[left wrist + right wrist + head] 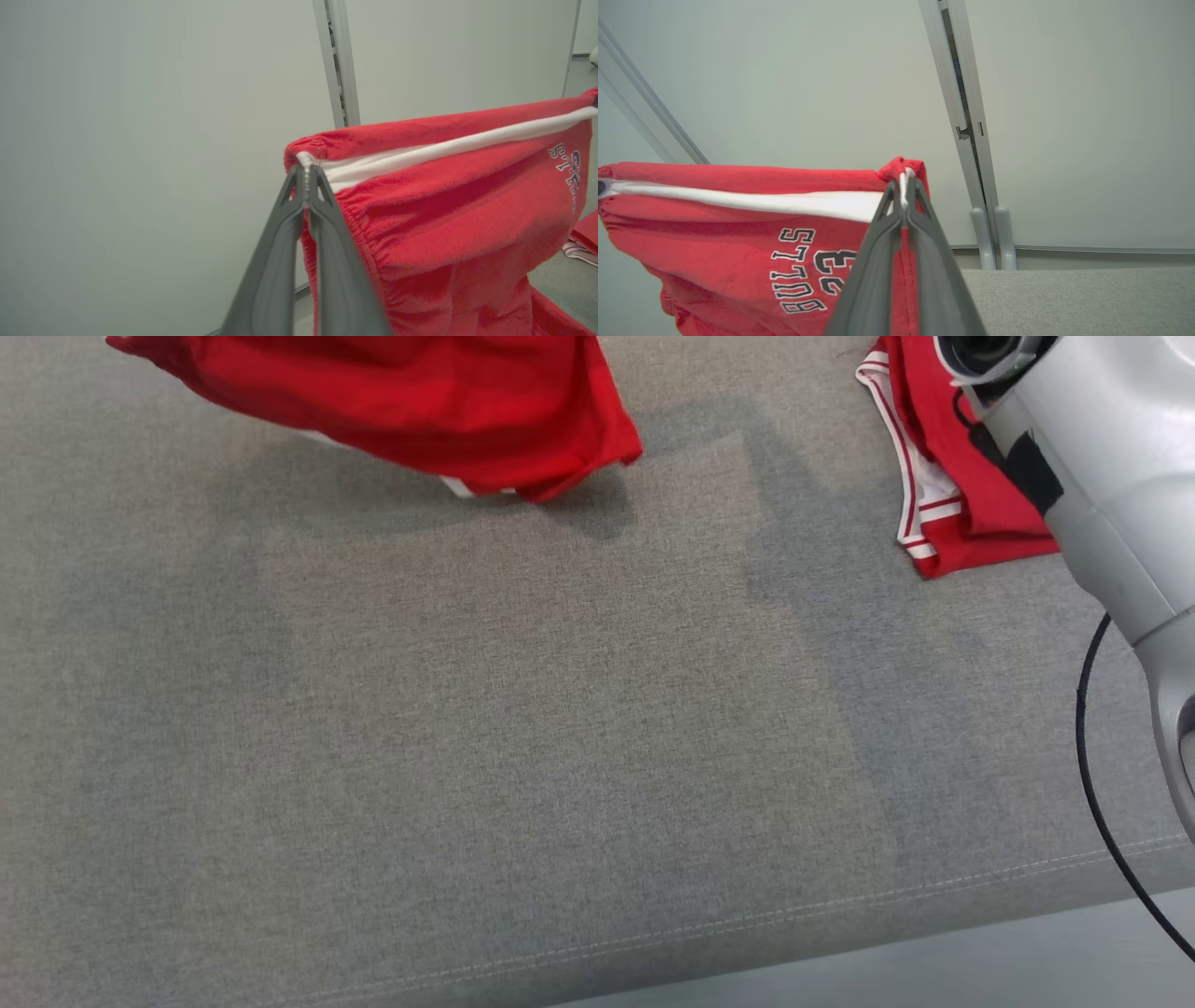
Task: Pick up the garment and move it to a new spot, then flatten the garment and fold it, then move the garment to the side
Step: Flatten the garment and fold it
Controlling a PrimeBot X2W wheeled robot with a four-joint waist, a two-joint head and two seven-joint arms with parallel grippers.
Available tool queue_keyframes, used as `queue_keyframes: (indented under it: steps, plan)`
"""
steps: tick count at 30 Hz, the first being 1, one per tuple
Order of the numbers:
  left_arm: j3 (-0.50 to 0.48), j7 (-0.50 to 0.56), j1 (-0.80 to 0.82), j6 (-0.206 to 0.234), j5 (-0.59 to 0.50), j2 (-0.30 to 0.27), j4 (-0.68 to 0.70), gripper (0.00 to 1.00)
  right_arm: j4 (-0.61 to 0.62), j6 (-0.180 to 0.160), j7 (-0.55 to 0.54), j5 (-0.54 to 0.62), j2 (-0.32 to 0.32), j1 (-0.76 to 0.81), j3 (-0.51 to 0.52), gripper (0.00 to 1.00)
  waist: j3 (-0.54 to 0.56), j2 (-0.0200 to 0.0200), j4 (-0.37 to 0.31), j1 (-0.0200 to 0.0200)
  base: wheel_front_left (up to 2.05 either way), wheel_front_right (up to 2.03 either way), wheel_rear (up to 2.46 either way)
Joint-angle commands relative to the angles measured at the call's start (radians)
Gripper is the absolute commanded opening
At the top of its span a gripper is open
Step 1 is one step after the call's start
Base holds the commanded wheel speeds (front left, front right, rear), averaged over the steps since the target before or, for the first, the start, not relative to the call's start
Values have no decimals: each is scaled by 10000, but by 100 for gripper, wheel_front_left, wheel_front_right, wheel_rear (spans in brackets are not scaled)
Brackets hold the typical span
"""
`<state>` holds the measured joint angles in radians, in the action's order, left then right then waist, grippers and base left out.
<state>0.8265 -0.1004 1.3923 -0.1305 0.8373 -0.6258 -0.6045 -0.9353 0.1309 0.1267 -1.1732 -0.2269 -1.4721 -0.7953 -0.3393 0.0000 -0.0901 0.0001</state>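
The garment is a pair of red shorts with a white side stripe and printed lettering, stretched in the air between my two grippers. My left gripper is shut on one end of the waistband of the shorts. My right gripper is shut on the other end of the shorts. In the head view the lower part of the garment hangs at the top left above the grey fabric surface, casting a shadow on it. My pale right forearm crosses the top right.
A second red piece with white trim lies folded on the surface at the far right, partly under my forearm. A black cable loops by the right edge. The surface's stitched front edge runs along the bottom. Pale wall panels stand behind.
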Motion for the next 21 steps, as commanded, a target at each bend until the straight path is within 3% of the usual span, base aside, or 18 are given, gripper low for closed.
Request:
queue_keyframes:
  steps: [1,11,16,21]
  plan:
    - [80,-59,183,10,74,40,-114,0,-161,-5,93,-35,30,-127,-15,0,-319,0,59,-1,0,0,0]
    - [425,-1037,2176,19,163,1110,-1772,0,-2120,-11,1215,208,449,-2060,291,0,-725,0,400,-1,0,0,0]
    - [321,-1513,2631,19,99,1595,-2203,0,-1911,-8,1385,651,610,-2530,455,0,-1179,0,505,-1,0,0,0]
    - [420,-1648,2080,18,186,1750,-2192,0,-1249,-6,1389,1273,517,-1959,829,0,-1486,0,584,-1,0,0,0]
